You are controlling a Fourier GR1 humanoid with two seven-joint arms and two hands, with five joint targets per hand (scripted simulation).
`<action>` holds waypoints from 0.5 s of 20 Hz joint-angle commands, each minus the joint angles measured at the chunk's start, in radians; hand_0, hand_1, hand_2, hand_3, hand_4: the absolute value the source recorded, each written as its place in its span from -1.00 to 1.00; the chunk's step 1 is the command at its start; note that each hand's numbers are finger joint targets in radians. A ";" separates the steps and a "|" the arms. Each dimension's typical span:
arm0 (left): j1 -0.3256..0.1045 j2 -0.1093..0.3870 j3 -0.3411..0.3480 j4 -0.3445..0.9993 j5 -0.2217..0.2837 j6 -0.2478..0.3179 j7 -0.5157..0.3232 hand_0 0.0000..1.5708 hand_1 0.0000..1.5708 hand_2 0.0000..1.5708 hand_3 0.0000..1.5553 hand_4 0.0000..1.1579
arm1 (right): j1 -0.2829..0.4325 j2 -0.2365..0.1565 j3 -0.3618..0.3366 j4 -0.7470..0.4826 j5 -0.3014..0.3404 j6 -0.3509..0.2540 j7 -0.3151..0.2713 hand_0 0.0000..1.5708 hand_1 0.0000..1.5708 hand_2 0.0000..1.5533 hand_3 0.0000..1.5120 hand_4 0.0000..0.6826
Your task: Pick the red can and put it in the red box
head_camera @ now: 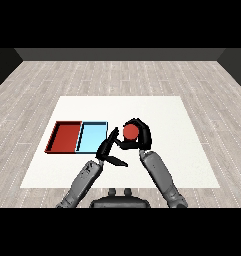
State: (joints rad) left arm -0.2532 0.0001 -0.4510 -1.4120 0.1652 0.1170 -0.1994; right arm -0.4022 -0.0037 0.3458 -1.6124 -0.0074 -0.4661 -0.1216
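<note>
Worktop-wise, my right hand [140,134] curls round the red can [130,131], red tray [64,137] waiting at nine o'clock, left hand [108,150] spread.

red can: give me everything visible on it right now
The red can shows mainly as a plain red round top, with no visible label; its body is mostly hidden. The right hand curls round it, black fingers wrapping its sides. It sits right of the light blue tray, outside both trays. Whether it is lifted off the white table cannot be told.
</note>
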 commanded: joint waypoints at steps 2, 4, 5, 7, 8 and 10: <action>-0.057 0.000 0.005 0.015 0.060 -0.005 0.056 -1.00 -1.00 -1.00 -1.00 -1.00 | 0.058 0.004 0.015 0.003 -0.032 0.044 -0.080 1.00 1.00 0.90 0.87 0.89; -0.027 0.000 -0.032 -0.004 0.059 0.025 0.039 -1.00 -1.00 -1.00 -1.00 -1.00 | 0.071 0.004 0.019 -0.057 0.012 0.027 -0.005 1.00 1.00 0.90 0.87 0.85; -0.091 0.000 -0.042 -0.027 0.069 0.075 0.108 -1.00 -1.00 -1.00 -1.00 -1.00 | 0.001 0.004 0.002 0.055 -0.055 0.051 -0.091 1.00 1.00 0.90 0.86 0.84; -0.021 0.000 -0.042 0.016 0.056 0.014 0.028 -1.00 -1.00 -1.00 -1.00 -1.00 | -0.011 0.004 0.038 0.006 -0.032 0.008 -0.031 1.00 1.00 0.90 0.87 0.86; -0.114 0.000 -0.064 0.050 0.113 0.079 0.044 -1.00 -1.00 -1.00 -1.00 -1.00 | -0.006 0.004 0.101 -0.004 -0.048 -0.054 -0.042 1.00 1.00 0.91 0.87 0.89; -0.048 0.000 -0.035 0.007 0.073 0.025 0.056 -1.00 -1.00 -1.00 -1.00 -1.00 | 0.005 0.004 0.116 0.032 -0.048 -0.047 -0.070 1.00 1.00 0.90 0.87 0.84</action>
State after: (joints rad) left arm -0.3142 0.0001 -0.4989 -1.3936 0.2378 0.1665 -0.1538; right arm -0.3968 -0.0006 0.4131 -1.5950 -0.0421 -0.4830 -0.1727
